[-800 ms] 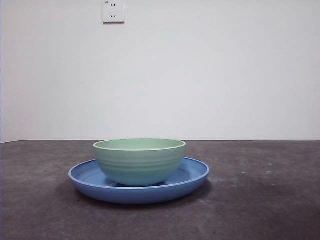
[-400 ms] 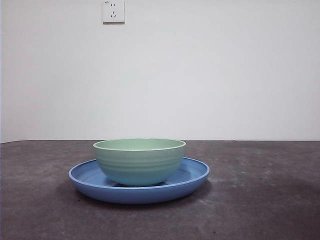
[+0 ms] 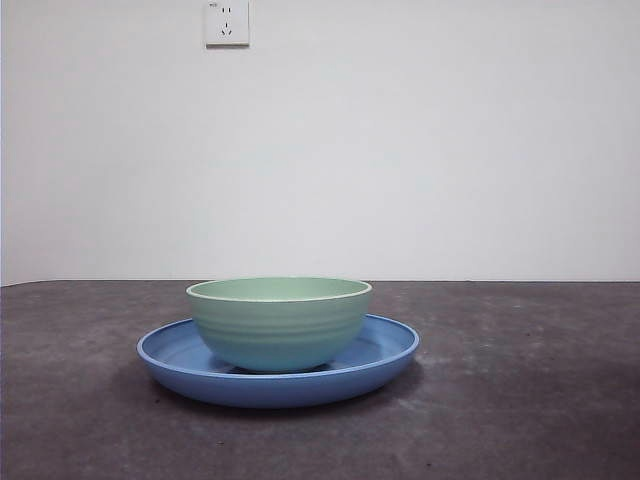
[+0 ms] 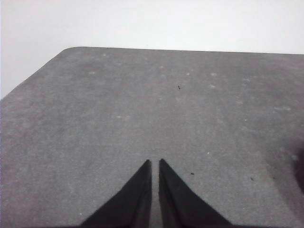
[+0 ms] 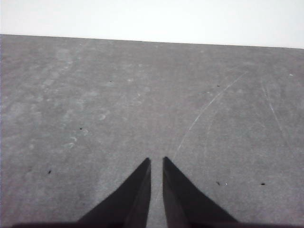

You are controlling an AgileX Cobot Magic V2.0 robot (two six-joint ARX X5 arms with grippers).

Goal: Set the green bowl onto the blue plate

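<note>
- Nothing had moved since the earlier front pictures: bowl and plate sat exactly where they had been, and no arm came into the front view.
- The left gripper (image 4: 155,161) had its two black jaws drawn together, only a thin slit between the tips, and nothing was held in them.
- Under and beyond those jaws lay only the grey table (image 4: 142,104), speckled with a few small dark spots, its rounded corner showing against the pale wall.
- The right gripper (image 5: 156,159) was the same story: jaws pressed nearly tip to tip, nothing between them.
- Its wrist view showed bare table too, with faint pale scratches running across the surface.
- Neither wrist view showed the crockery, so both grippers were well apart from it.
- Out in the front view, the green bowl (image 3: 279,323) stood upright inside the blue plate (image 3: 384,355), resting on the plate's floor and about in its middle.
- The plate's rim showed in front of the bowl and on both sides, about equally wide left and right.
- The plate lay flat on the table, with a white wall socket (image 3: 227,22) high on the wall behind and above it.
</note>
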